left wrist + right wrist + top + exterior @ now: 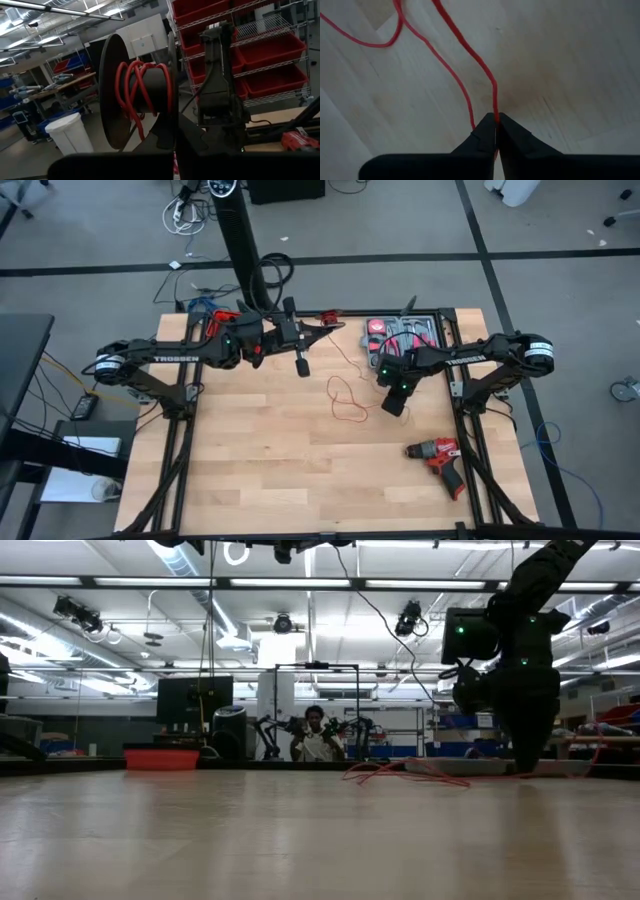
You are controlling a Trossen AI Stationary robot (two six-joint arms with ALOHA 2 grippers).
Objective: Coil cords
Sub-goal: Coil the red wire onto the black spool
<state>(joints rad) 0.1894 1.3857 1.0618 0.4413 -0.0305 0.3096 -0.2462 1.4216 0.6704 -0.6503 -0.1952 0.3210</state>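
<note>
Right tool (496,131) pinched on red cord (470,47) at table (560,60), left tool (300,365) raised, apparently closed on black spool (145,95)

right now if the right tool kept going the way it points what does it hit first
The right tool points down at the table, pinching the red cord between its tips. Straight on, it would likely meet the bare wood just under the cord; no other object shows there, though the remaining gap is hard to judge.

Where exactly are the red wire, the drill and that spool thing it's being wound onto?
red wire (455,75), right wrist view, on a loose strand lying on the table.
drill (440,455), high view, on its red body.
spool (112,97), left wrist view, on its dark round flange beside the wound red turns.
</note>
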